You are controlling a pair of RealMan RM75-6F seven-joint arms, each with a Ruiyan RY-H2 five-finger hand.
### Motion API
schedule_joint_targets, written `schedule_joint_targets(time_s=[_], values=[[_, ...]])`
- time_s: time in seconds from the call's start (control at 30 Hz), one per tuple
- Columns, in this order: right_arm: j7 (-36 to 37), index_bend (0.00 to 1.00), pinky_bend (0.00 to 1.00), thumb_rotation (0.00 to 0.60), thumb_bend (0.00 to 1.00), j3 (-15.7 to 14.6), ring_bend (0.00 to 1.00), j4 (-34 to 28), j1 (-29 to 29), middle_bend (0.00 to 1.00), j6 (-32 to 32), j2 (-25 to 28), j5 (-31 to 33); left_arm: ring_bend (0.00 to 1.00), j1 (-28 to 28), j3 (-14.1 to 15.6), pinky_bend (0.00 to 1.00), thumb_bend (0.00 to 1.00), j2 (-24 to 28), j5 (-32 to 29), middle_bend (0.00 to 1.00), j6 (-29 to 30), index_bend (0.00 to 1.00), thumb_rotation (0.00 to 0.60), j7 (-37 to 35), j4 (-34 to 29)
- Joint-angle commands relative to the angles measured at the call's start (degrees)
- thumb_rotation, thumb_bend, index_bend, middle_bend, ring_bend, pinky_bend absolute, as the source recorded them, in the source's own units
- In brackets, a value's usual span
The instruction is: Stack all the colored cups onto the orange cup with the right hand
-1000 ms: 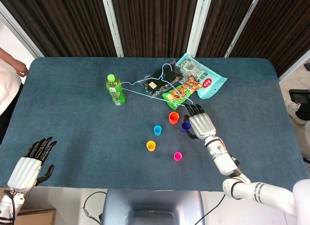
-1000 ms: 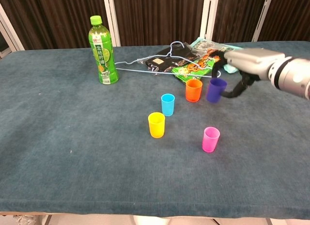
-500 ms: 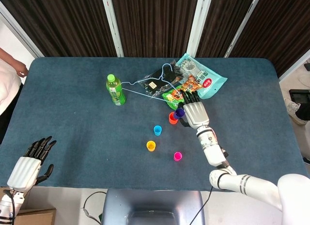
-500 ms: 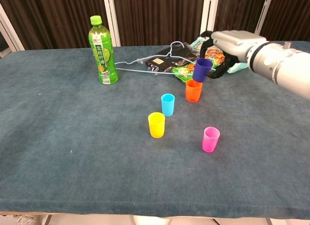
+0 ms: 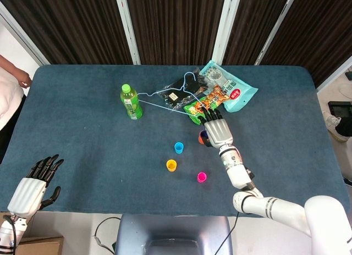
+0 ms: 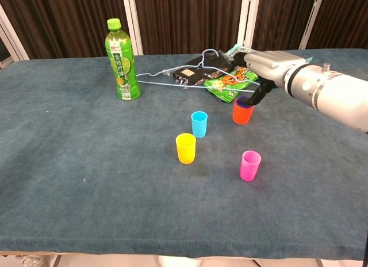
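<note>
The orange cup (image 6: 242, 113) stands near the snack bags, with the purple cup (image 6: 244, 100) nested inside it so that only its rim shows. My right hand (image 6: 270, 65) reaches over from the right and still pinches the purple cup's rim. In the head view my right hand (image 5: 217, 132) covers most of both cups, leaving a sliver of the orange cup (image 5: 202, 137) visible. The blue cup (image 6: 199, 124), yellow cup (image 6: 186, 148) and pink cup (image 6: 250, 165) stand apart, nearer the table's front. My left hand (image 5: 34, 184) hangs off the near left corner, fingers apart and holding nothing.
A green bottle (image 6: 122, 60) stands at the back left. A white wire hanger (image 6: 172, 77) and several snack bags (image 5: 228, 90) lie just behind the orange cup. A person (image 5: 11, 84) is at the table's left edge.
My right hand lowered the purple cup from above into the orange cup. The orange cup slid a little to the right. The left hand has not moved.
</note>
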Motion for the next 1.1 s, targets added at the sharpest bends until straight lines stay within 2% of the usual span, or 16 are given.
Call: schedule_joint_targets(time_s=[0.03, 0.3, 0.5, 0.8, 1.1], values=[[0.47, 0.16, 0.00, 0.600, 0.49, -0.80, 0.00, -4.26, -1.21, 0.00, 1.48, 2.55, -1.52, 0.01, 0.01, 0.07, 0.12, 0.45, 0.01, 0.15, 0.00, 0.05, 0.00, 0.600, 0.01, -0.02], [1.67, 0.18, 0.00, 0.600, 0.49, -3.25, 0.00, -12.41, -3.37, 0.00, 4.68, 6.73, -6.90, 0.01, 0.13, 0.03, 0.12, 0.46, -0.06, 0.38, 0.00, 0.51, 0.00, 0.600, 0.04, -0.05], [2.34, 0.20, 0.00, 0.600, 0.49, -5.40, 0.00, -16.21, -2.62, 0.00, 2.74, 6.79, -10.43, 0.01, -0.20, -0.01, 0.12, 0.46, -0.23, 0.01, 0.00, -0.42, 0.00, 0.600, 0.27, -0.03], [-3.84, 0.27, 0.00, 0.600, 0.49, -7.11, 0.00, -15.69, 0.79, 0.00, -0.90, 2.00, -8.58, 0.01, 0.02, -0.17, 0.12, 0.46, 0.13, 0.02, 0.00, 0.33, 0.00, 0.600, -0.51, 0.08], [-6.53, 0.30, 0.00, 0.600, 0.49, -8.30, 0.00, -15.15, 1.27, 0.00, -1.13, 0.46, -6.26, 0.01, 0.45, -0.03, 0.12, 0.45, 0.64, 0.59, 0.00, 1.44, 0.00, 0.600, -1.42, 0.05]])
